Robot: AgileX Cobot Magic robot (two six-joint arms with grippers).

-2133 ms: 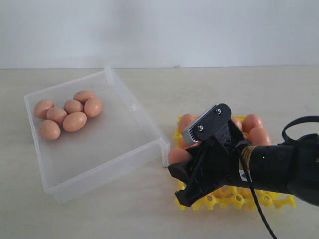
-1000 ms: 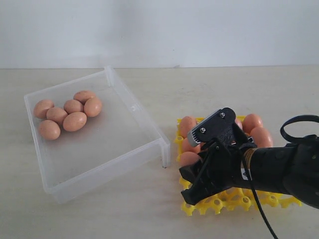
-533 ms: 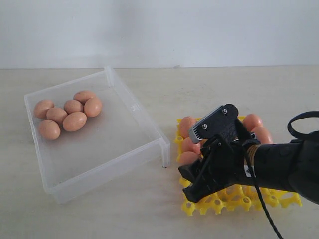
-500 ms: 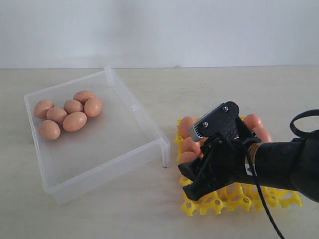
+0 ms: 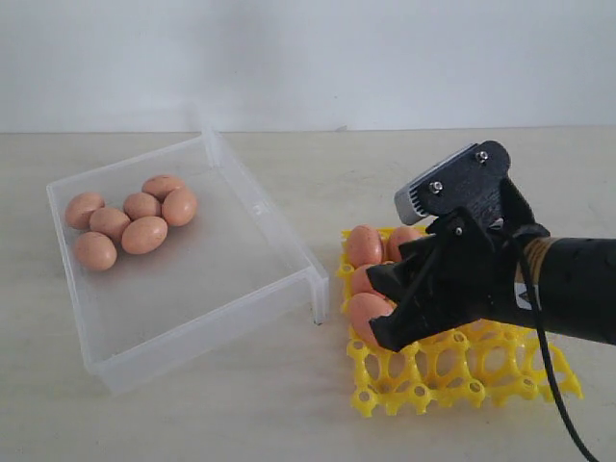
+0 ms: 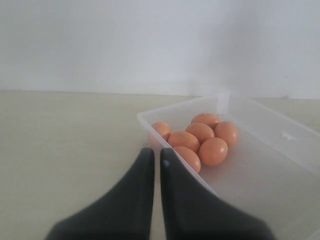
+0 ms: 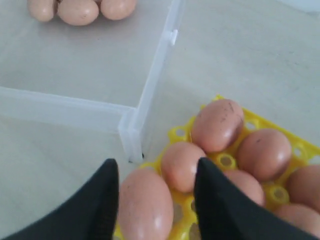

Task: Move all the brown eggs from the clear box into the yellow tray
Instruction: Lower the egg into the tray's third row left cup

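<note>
Right gripper (image 5: 383, 308) stood with jaws apart, straddling a brown egg (image 7: 145, 205) seated in the yellow tray (image 5: 452, 380) corner cell nearest the clear box (image 5: 207, 313) | left gripper (image 6: 154, 156) held fingers together beside the box | seven more eggs (image 5: 130, 219) lay clustered at its left end | box and tray sat on the counter (image 5: 289, 423)

A pale beige table (image 5: 192, 414) with a plain, matte top carries two things directly. The clear box (image 5: 207, 322) sits askew on the left of the exterior view, and the yellow tray (image 5: 462, 385) lies flat on the right, nearer the front. The box's near right corner stands just beside the tray's left edge, with a narrow strip of bare tabletop between them.
</note>
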